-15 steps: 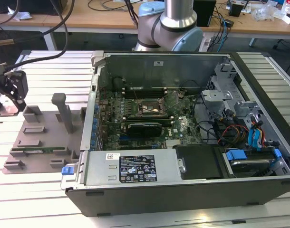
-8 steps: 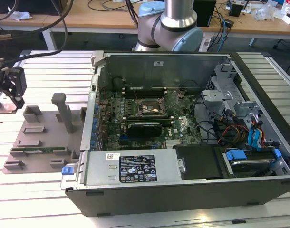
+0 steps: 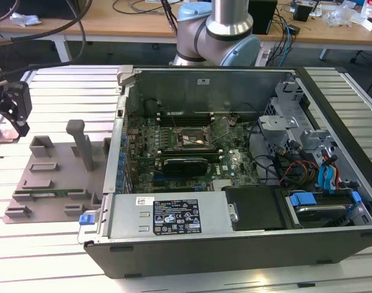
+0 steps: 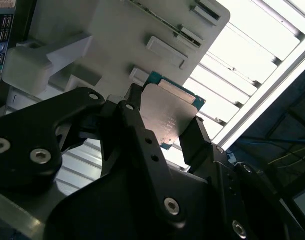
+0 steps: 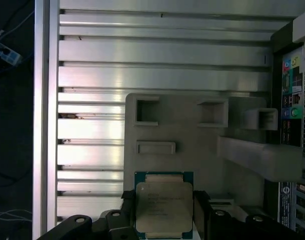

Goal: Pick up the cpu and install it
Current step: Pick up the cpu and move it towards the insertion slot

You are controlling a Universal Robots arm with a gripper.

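Observation:
The cpu, a flat square chip with a silvery top and a green rim, sits between my gripper's two black fingers, which are shut on its opposite edges. In the second wrist view the cpu shows held in the gripper above the grey holder plate. In the exterior view the gripper hangs at the far left, over the slatted table and left of the grey holder plate. The black metal-framed socket lies on the motherboard inside the open computer case.
The holder plate carries raised blocks and a tall post. A long black card lies just in front of the socket. Cables and drive bays fill the case's right side. The arm's base stands behind the case.

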